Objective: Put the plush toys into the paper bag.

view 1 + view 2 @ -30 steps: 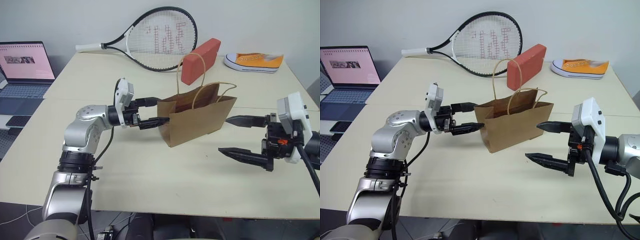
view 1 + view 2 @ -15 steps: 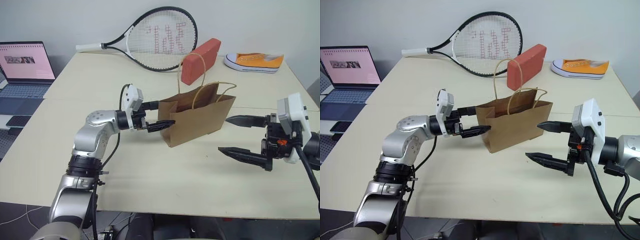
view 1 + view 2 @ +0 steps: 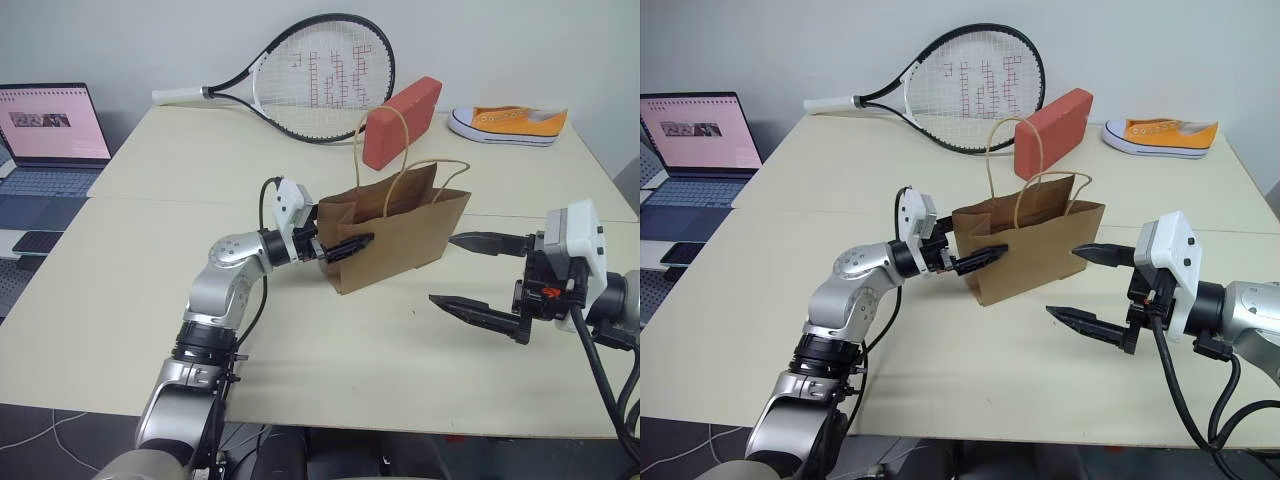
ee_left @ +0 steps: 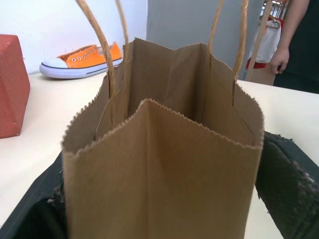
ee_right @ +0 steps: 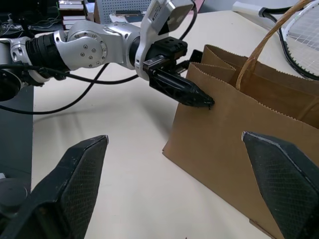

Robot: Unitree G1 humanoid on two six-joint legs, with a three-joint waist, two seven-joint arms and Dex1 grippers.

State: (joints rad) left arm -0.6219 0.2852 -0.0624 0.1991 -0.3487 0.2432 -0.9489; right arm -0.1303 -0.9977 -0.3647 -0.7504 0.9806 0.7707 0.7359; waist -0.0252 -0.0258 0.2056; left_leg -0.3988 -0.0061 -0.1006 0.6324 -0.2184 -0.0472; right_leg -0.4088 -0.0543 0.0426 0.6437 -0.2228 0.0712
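Brown kraft paper bag (image 3: 395, 238) stands upright on the cream table (image 3: 150, 280), mouth open upward, its two twisted loop handles raised. The left gripper (image 3: 338, 240) reaches in level from the bag's narrow end, its jaws spread wide so one black finger lies along the near face and the other along the far side; the left wrist view looks straight at that folded end, a finger on each flank. That straddle seems meant to steady or square the bag, though I cannot tell whether the fingers press the paper. The right gripper (image 3: 483, 275) hovers near the bag's other end, jaws wide and holding nothing, apart from the paper. No plush toy can be made out from here, and the bag's depths are hidden. Behind stand a red block (image 3: 402, 120), a tennis racket (image 3: 320, 75) and an orange sneaker (image 3: 508, 124).
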